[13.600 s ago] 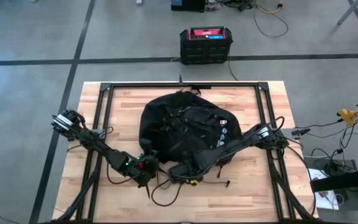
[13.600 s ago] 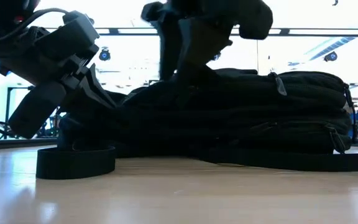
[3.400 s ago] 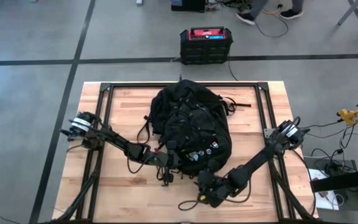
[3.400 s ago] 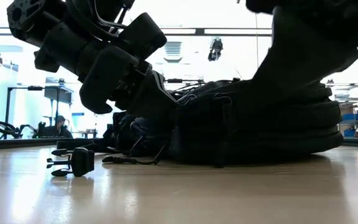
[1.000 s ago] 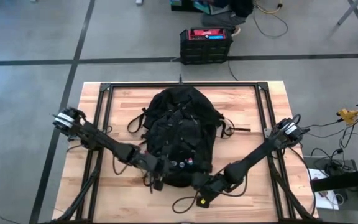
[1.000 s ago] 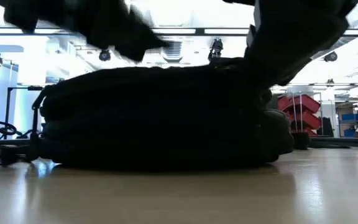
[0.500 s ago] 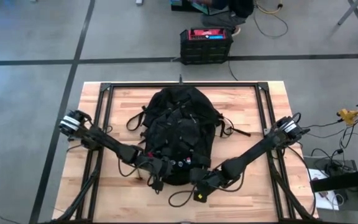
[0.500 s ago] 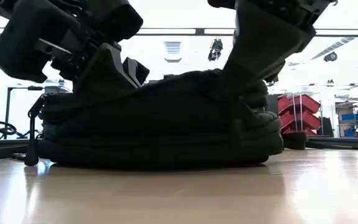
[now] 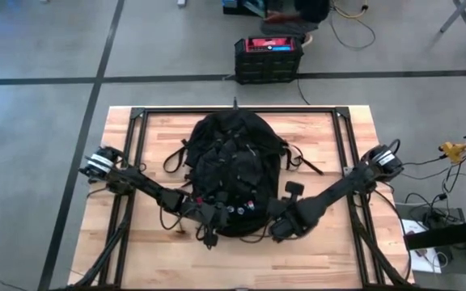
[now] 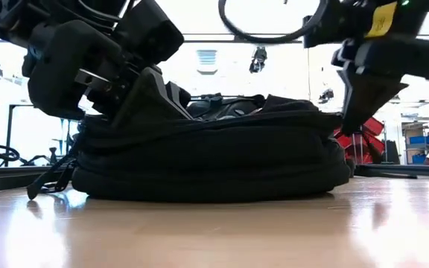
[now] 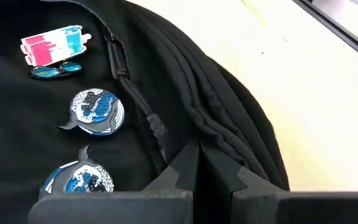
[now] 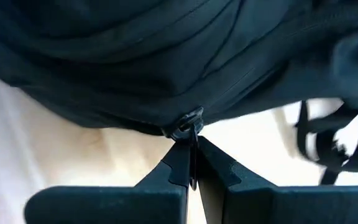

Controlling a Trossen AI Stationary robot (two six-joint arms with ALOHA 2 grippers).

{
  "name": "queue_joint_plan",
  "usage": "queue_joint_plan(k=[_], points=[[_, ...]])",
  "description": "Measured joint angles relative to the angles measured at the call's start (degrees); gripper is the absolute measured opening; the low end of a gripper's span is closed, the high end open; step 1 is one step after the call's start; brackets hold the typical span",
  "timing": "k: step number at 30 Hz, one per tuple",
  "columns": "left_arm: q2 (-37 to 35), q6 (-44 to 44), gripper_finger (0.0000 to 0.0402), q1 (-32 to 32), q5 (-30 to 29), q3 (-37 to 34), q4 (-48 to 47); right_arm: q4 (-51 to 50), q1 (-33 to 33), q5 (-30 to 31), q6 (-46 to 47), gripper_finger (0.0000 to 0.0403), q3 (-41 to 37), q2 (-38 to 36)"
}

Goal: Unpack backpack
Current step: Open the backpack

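Observation:
The black backpack [image 9: 233, 170] lies flat on the middle of the table, its top end toward the near edge. Small round patches [image 11: 95, 111] sit near that end. Loose straps [image 9: 176, 158] trail on the wood at both sides. My left gripper [image 9: 209, 222] is at the backpack's near-left corner, shut. In the left wrist view it [image 11: 199, 163] sits beside a black cord [image 11: 135, 93]. My right gripper [image 9: 280, 226] is at the near-right corner, shut on a zip pull. My left gripper is shut on the backpack's top edge, at the piped seams [image 11: 219, 140] next to the cord. The fingers come slanting down from the near-left. They hide what lies between them. My right gripper pinches the metal zip pull [image 12: 190, 121] between its fingertips. It points steeply down, reaching in from the right. The backpack stays on the table.
A black crate with a red top [image 9: 268, 56] stands on the floor beyond the far edge, and a person [image 9: 298, 10] is behind it. Black frame rails [image 9: 136, 145] run along the table's sides. Bare wood [image 9: 241, 267] lies along the near edge.
My right gripper has moved from in front of the backpack's near end toward the right and far edges, to its near-right corner, and has come down a little. The backpack has kept its place. My left gripper has shifted and come down.

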Motion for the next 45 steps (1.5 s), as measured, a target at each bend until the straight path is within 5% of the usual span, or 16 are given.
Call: queue_joint_plan(k=[16, 25, 37, 45], points=[[-0.15, -1.8, 0.0, 0.01, -0.1, -1.29, 0.54, 2.28, -22.14, 5.49, -34.02, 0.0, 2.45, -0.93], [-0.15, -2.32, 0.0, 0.15, -1.37, -1.52, 0.53, 4.35, -28.24, 5.38, -46.71, 0.0, 8.63, -5.91], [-0.15, -2.34, 0.0, 0.15, -1.43, -1.73, 1.72, 14.19, -39.59, 0.16, -59.52, 0.0, 11.55, -7.86], [-1.27, -1.28, 0.0, 0.06, -7.52, -1.92, 1.05, 16.06, -41.7, -3.51, -56.63, 0.0, 11.57, -7.88]])
